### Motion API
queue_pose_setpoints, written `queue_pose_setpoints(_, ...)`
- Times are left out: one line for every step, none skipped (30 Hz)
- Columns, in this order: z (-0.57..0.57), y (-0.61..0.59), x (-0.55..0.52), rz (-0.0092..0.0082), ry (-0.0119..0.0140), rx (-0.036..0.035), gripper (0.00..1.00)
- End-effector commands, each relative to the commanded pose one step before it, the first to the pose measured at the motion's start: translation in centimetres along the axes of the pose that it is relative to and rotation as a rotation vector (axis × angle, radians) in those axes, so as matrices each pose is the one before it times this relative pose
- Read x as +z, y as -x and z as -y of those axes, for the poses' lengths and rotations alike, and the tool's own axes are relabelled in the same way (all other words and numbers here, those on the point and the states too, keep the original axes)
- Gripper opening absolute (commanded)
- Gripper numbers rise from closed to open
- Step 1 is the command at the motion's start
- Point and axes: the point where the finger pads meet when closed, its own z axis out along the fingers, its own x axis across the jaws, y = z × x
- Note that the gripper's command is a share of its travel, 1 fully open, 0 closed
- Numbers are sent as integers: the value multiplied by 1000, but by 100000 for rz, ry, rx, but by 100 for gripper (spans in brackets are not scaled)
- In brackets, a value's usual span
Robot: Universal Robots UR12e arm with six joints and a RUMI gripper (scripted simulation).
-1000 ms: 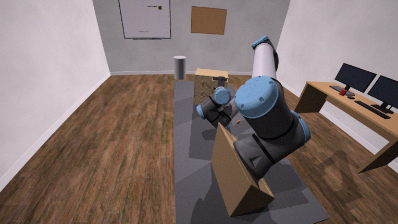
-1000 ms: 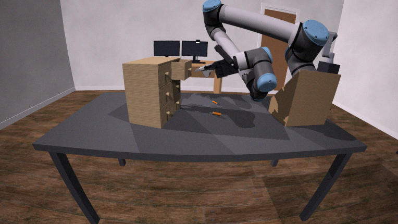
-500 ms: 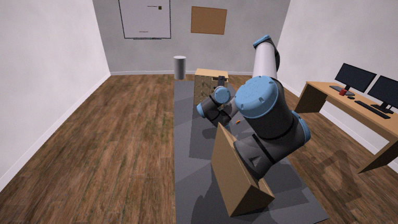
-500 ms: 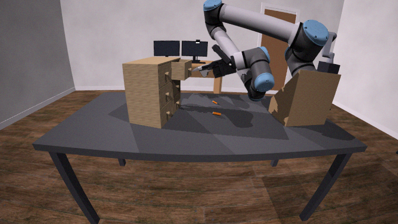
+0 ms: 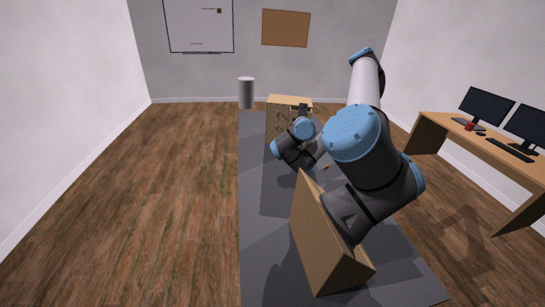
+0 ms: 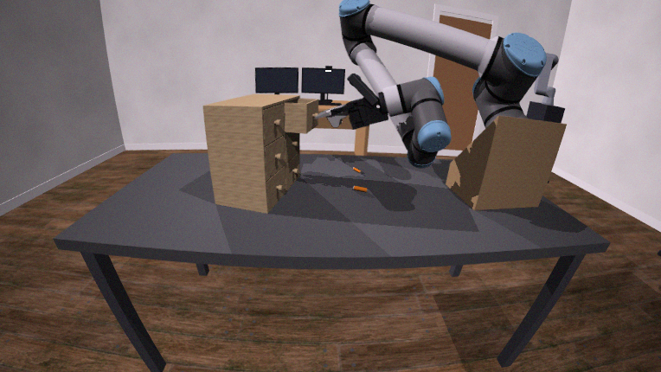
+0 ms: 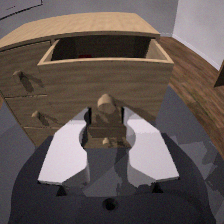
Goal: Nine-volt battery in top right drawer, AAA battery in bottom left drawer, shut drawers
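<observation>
In the top view, we see the chest [image 5: 287,99] [image 6: 238,154] [image 7: 100,24] upright near the table's [image 5: 250,228] [image 6: 296,240] far edge, its top right drawer [image 5: 294,108] [image 6: 301,118] [image 7: 105,77] out. The gripper [image 5: 303,109] [image 6: 325,115] [image 7: 106,108] is partly open, gripping nothing, by the knob [image 6: 315,118] [image 7: 106,104]. A red sliver [image 7: 85,56] inside is unreadable. Two orange pieces [image 5: 325,166] [image 6: 356,169] [image 6: 359,188] lie well in from the edges; we can't tell which battery is which.

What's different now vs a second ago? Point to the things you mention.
The hand [image 5: 302,111] [image 6: 324,115] [image 7: 106,108] moved in toward the open top-right drawer [image 5: 293,111] [image 6: 298,118] [image 7: 65,82], its fingers now close around the knob [image 6: 315,118] [image 7: 106,103]. No grip visible. Drawer, chest [image 5: 271,98] [image 6: 235,152] [image 7: 100,22] and orange batteries unchanged.
</observation>
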Motion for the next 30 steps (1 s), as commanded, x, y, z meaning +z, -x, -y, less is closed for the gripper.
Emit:
queue_pose_setpoints(151, 6, 262, 24, -56, 17, 20)
queue_pose_setpoints(19, 0, 52, 0, 0, 0, 20)
queue_pose_setpoints(17, 0, 46, 0, 0, 0, 20)
queue_pose_setpoints(15, 0, 41, 0, 0, 0, 20)
queue_pose_setpoints(13, 0, 35, 0, 0, 0, 20)
queue_pose_setpoints(11, 0, 30, 0, 0, 0, 20)
queue_pose_setpoints(9, 0, 25, 0, 0, 0, 20)
queue_pose_setpoints(7, 0, 20, 0, 0, 0, 20)
queue_pose_setpoints(6, 0, 16, 0, 0, 0, 20)
queue_pose_setpoints(4, 0, 12, 0, 0, 0, 20)
queue_pose_setpoints(3, 0, 8, 0, 0, 0, 20)
queue_pose_setpoints(2, 0, 5, 0, 0, 0, 20)
queue_pose_setpoints(0, 0, 0, 0, 0, 0, 20)
queue_pose_setpoints(0, 0, 0, 0, 0, 0, 20)
queue_pose_setpoints(1, 0, 3, 0, 0, 0, 20)
queue_pose_setpoints(0, 0, 1, 0, 0, 0, 20)
queue_pose_setpoints(0, 0, 0, 0, 0, 0, 20)
queue_pose_setpoints(0, 0, 0, 0, 0, 0, 20)
queue_pose_setpoints(0, 0, 0, 0, 0, 0, 20)
queue_pose_setpoints(0, 0, 0, 0, 0, 0, 20)
queue_pose_setpoints(0, 0, 0, 0, 0, 0, 20)
queue_pose_setpoints(0, 0, 0, 0, 0, 0, 20)
queue_pose_setpoints(0, 0, 0, 0, 0, 0, 20)
queue_pose_setpoints(0, 0, 0, 0, 0, 0, 20)
queue_pose_setpoints(0, 0, 0, 0, 0, 0, 20)
queue_pose_setpoints(0, 0, 0, 0, 0, 0, 20)
queue_pose_setpoints(0, 0, 0, 0, 0, 0, 20)
queue_pose_setpoints(0, 0, 0, 0, 0, 0, 20)
queue_pose_setpoints(0, 0, 0, 0, 0, 0, 20)
queue_pose_setpoints(0, 0, 0, 0, 0, 0, 20)
